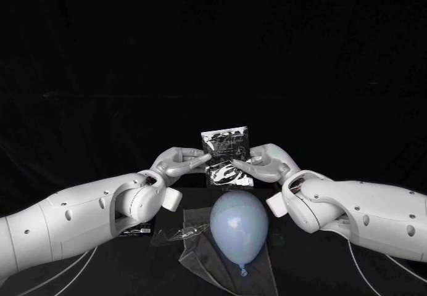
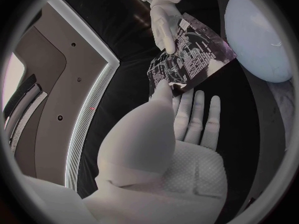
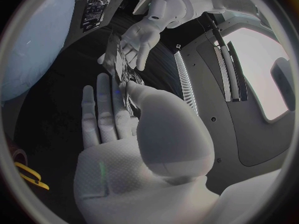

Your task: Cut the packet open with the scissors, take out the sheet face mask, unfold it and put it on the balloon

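Head view: beyond the balloon [image 1: 239,227], the packet [image 1: 224,148] is pinched at opposite edges by the left hand [image 1: 181,161] and right hand [image 1: 269,161]. It is judged light, floppy and slippery, best gripped by its edges.

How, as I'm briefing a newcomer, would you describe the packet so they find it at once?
Find the pale balloon lying mid-table. Above it, the left hand and right hand hold the packet upright between them. It is a dark printed rectangle, unlike the clear film under the balloon.

Two packets [image 1: 225,143], one balloon [image 1: 239,227] (pale blue), one left hand [image 1: 181,161], one right hand [image 1: 269,160].
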`<state>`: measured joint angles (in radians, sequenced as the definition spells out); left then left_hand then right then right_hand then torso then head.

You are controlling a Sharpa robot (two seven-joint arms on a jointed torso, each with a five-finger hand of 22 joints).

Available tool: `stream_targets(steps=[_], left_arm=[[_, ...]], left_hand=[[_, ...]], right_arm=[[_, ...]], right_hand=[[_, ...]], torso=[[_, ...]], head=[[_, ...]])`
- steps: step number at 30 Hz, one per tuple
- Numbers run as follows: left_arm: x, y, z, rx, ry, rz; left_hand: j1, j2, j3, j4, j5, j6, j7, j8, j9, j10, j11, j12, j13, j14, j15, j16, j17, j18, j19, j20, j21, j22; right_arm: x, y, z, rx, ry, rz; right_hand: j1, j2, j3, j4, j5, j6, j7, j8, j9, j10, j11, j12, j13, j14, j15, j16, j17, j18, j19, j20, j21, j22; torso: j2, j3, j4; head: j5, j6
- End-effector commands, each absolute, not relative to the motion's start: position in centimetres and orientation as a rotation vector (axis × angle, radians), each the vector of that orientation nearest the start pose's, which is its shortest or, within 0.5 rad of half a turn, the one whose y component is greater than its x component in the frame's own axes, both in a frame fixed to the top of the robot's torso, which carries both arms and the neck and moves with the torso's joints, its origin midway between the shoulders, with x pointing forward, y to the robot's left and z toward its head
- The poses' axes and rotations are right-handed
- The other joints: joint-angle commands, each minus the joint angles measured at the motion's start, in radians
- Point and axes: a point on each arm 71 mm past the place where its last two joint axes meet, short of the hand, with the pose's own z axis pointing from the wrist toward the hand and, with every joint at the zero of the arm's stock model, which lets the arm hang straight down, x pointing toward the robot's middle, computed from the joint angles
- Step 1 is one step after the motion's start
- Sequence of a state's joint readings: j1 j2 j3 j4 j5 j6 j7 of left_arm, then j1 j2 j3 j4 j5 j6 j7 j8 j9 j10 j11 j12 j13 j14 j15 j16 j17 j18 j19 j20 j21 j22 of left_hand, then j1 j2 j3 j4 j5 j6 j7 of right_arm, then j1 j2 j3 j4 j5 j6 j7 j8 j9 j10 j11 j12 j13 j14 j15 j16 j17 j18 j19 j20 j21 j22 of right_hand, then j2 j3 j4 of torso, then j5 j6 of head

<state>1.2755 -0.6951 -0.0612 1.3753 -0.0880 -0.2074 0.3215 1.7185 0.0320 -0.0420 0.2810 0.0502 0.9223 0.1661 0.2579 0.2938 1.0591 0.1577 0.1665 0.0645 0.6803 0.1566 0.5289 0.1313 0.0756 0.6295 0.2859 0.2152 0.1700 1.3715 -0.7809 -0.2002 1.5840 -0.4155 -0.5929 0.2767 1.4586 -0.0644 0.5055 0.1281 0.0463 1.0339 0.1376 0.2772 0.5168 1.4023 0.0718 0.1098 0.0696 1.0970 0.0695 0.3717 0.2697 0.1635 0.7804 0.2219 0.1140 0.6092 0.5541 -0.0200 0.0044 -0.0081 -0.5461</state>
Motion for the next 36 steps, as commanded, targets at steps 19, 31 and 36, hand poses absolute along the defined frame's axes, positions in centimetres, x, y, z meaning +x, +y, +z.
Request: stream_targets(steps=[19,31,36], left_arm=[[52.0,16.0,-15.3,-0.867,1.502,-1.645],[52.0,16.9,-15.1,-0.836,1.473,-1.599],[51.9,17.1,-15.1,-0.818,1.467,-1.584]], left_hand=[[0.062,0.000,0.245,0.007,-0.002,0.091,-0.035,0.057,0.043,0.171,-0.045,-0.068,0.001,0.170,-0.041,-0.084,-0.003,0.037,0.074,0.002,-0.016,-0.024],[-0.022,-0.088,0.448,-0.006,-0.002,0.079,-0.028,0.083,0.097,0.201,-0.048,-0.098,0.003,0.208,-0.044,-0.138,0.009,0.040,0.092,0.001,-0.027,-0.038],[-0.034,-0.098,0.473,-0.011,-0.002,0.077,-0.027,0.086,0.104,0.203,-0.048,-0.099,0.003,0.211,-0.044,-0.144,0.012,0.040,0.094,0.001,-0.028,-0.039]], right_arm=[[48.5,-16.3,-14.3,0.511,1.481,1.225],[48.2,-17.8,-14.0,0.549,1.426,1.268],[48.1,-18.6,-13.9,0.560,1.411,1.269]], right_hand=[[-0.014,0.009,0.055,-0.052,0.003,-0.008,0.000,0.002,0.045,-0.004,0.003,-0.014,0.000,0.003,0.003,-0.015,0.006,0.021,0.001,0.000,0.007,0.007],[-0.164,-0.089,-0.030,0.008,0.003,-0.202,0.105,-0.124,-0.013,-0.280,0.107,-0.039,-0.005,-0.161,0.080,-0.042,0.022,0.018,-0.065,0.053,-0.048,-0.035],[-0.147,-0.066,-0.031,0.011,0.004,-0.193,0.102,-0.126,-0.016,-0.281,0.103,-0.029,-0.004,-0.168,0.078,-0.026,0.032,0.021,-0.063,0.054,-0.048,-0.045]], torso=[[0.000,0.0001,0.0014],[-0.001,0.0000,-0.0001],[0.000,0.0004,0.0005]], head=[[0.001,-0.002],[-0.006,0.004],[-0.007,0.006]])
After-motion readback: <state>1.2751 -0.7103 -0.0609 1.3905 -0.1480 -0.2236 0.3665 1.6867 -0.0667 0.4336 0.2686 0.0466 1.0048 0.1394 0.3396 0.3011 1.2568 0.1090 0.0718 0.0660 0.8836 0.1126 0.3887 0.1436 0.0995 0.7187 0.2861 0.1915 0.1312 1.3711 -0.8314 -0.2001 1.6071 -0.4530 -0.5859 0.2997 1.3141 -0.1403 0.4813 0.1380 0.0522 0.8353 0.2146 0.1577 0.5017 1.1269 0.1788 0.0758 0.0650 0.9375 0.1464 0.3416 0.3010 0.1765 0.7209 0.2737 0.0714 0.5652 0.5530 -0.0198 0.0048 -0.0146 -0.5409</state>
